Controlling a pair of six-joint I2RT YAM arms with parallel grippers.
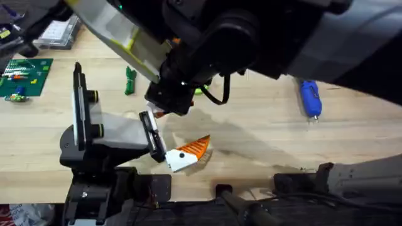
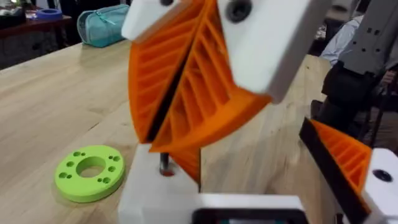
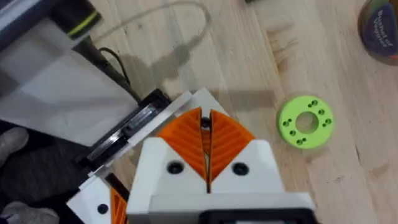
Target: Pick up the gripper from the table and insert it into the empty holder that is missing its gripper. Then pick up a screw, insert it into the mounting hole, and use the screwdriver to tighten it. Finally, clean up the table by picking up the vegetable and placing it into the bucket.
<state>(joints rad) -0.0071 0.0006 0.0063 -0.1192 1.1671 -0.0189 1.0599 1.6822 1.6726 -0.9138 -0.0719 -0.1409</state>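
Note:
My right gripper (image 1: 164, 108) hangs over the far end of the black holder (image 1: 151, 135), shut on a small dark screw (image 3: 204, 126). Right under the screw lies the white base of the gripper (image 3: 199, 99), seated on the holder (image 3: 134, 121). A like orange-tipped finger (image 1: 188, 152) sits at the holder's near end. In the left wrist view my left gripper (image 2: 249, 149) is open, its fingers (image 2: 348, 168) wide apart, and the screw (image 2: 165, 163) hangs just above one white base. The blue screwdriver (image 1: 310, 98) lies at the right, the green vegetable (image 1: 130, 80) at the back left.
A lime-green ring (image 3: 305, 121) lies on the wood beside the holder. A tall black upright plate (image 1: 78, 107) with yellow-green knobs stands left of the grey wedge (image 1: 119, 130). A green circuit board (image 1: 24, 76) is far left. A dark round container (image 3: 380, 25) may or may not be the bucket.

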